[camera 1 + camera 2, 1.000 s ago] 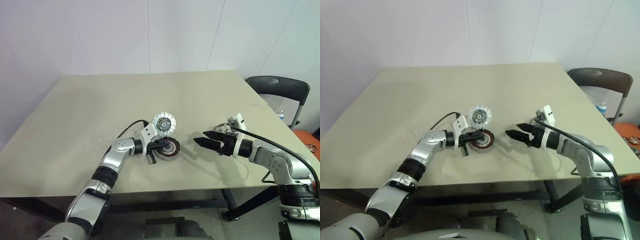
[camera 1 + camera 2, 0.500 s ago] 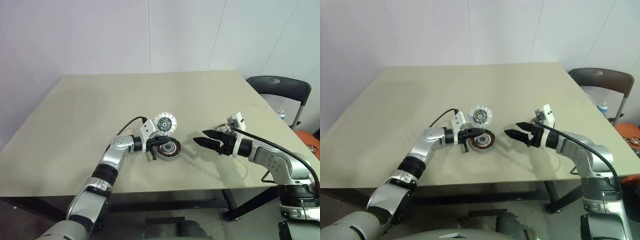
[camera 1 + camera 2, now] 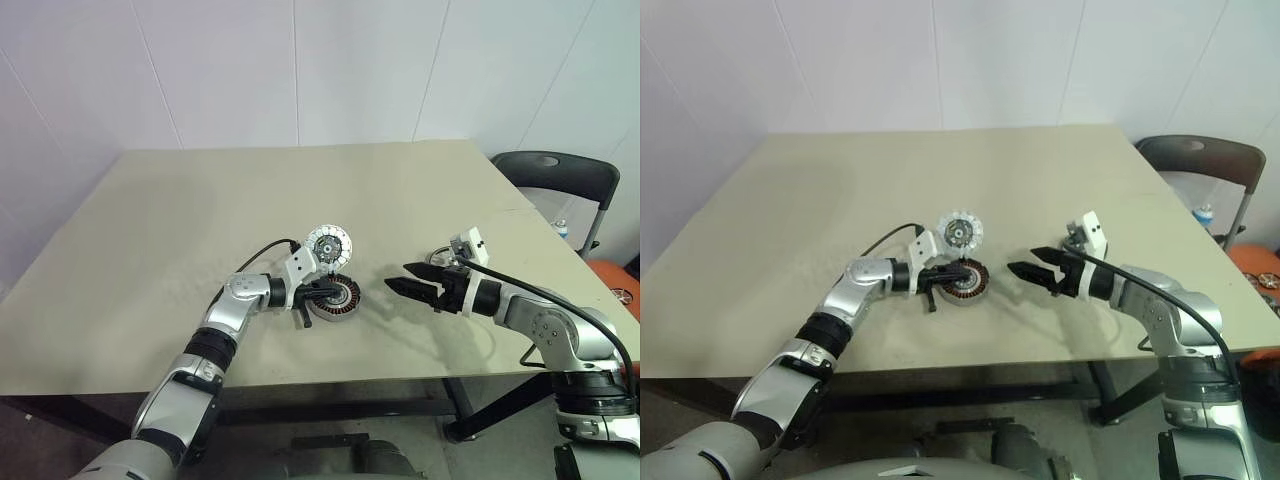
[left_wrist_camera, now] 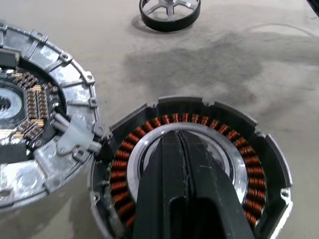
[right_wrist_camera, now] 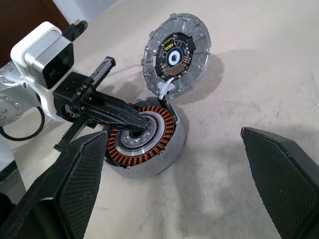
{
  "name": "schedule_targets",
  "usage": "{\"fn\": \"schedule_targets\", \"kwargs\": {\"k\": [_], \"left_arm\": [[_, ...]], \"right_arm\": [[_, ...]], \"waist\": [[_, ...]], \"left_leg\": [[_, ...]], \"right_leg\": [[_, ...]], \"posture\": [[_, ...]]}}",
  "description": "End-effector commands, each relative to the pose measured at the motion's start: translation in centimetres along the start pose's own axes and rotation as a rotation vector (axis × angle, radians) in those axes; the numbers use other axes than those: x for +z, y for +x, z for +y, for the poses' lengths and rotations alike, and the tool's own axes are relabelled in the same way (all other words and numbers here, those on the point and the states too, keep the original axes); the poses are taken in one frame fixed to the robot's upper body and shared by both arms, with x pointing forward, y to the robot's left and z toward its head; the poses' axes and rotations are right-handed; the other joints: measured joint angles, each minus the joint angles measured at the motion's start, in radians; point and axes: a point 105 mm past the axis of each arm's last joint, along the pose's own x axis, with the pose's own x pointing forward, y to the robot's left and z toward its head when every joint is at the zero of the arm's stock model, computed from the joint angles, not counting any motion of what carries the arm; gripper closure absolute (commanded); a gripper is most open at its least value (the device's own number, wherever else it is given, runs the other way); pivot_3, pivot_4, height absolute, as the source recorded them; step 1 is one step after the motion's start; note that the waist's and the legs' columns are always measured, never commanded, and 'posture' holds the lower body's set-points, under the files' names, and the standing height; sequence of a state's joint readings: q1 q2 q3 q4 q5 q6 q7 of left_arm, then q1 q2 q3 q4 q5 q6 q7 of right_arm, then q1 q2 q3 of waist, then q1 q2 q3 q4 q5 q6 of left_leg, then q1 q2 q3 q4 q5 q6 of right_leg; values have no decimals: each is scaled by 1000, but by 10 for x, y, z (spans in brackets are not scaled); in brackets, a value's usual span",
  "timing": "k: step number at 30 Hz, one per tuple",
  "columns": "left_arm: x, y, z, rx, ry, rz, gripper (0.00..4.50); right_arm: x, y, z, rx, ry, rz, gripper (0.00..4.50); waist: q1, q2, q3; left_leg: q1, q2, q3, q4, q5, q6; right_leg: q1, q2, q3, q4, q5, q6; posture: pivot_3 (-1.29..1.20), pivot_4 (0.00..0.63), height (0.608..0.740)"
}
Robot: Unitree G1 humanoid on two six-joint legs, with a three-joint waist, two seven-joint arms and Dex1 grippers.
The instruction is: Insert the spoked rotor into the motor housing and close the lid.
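Rotor insertion not yet done. Left pincer (image 4: 185,164), fingers pressed together, rests its tip on the hub of the round grey metal motor housing (image 5: 144,139), apparently steadying it. Its hinged silver-white segmented lid (image 5: 175,55) stands open. Right pincer (image 3: 405,278) waits spread and empty. The black-rimmed spoked rotor (image 4: 170,12) lies apart on the beige surface (image 3: 200,220).

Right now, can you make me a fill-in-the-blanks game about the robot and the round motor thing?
1. The lid of the motor housing stands ____.
2. The left gripper, jaws shut, rests its tips over the housing's ____.
3. The right gripper has its jaws ____.
4. The spoked rotor lies on the ____, apart from the housing.

Missing words: open; centre hub; open; table
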State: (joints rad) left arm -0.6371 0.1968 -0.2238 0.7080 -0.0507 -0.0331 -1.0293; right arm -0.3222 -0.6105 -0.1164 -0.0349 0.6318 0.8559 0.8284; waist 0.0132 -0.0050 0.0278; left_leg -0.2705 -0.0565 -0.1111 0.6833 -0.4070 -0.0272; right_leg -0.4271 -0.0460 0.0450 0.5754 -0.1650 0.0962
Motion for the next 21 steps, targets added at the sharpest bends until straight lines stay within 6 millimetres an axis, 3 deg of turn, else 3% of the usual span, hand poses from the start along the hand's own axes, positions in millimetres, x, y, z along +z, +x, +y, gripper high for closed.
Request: {"fn": "schedule_targets", "kwargs": {"k": [1, 13, 19, 21], "left_arm": [[-3, -1, 2, -5, 17, 50, 4500], [-36, -6, -8, -48, -28, 232, 4500], [-23, -4, 1, 2, 8, 173, 4500], [3, 0, 9, 52, 0, 24, 4500]], "right_arm": [[12, 2, 6, 18, -55, -34, 12], [9, 5, 5, 5, -65, -26, 12], [7, 6, 5, 3, -66, -23, 12], [7, 7, 5, 4, -65, -26, 12]], "waist": [[0, 0, 0], [-1, 0, -1], [-1, 0, -1], [-1, 0, -1]], "left_leg": [[0, 0, 0, 0, 0, 0], [2, 0, 0, 0, 0, 0], [3, 0, 0, 0, 0, 0], [3, 0, 0, 0, 0, 0]], "right_leg": [[0, 0, 0, 0, 0, 0], [3, 0, 0, 1, 0, 0], [3, 0, 0, 2, 0, 0], [3, 0, 0, 2, 0, 0]], "posture": [[0, 0, 740], [0, 0, 740], [0, 0, 740], [0, 0, 740]]}}
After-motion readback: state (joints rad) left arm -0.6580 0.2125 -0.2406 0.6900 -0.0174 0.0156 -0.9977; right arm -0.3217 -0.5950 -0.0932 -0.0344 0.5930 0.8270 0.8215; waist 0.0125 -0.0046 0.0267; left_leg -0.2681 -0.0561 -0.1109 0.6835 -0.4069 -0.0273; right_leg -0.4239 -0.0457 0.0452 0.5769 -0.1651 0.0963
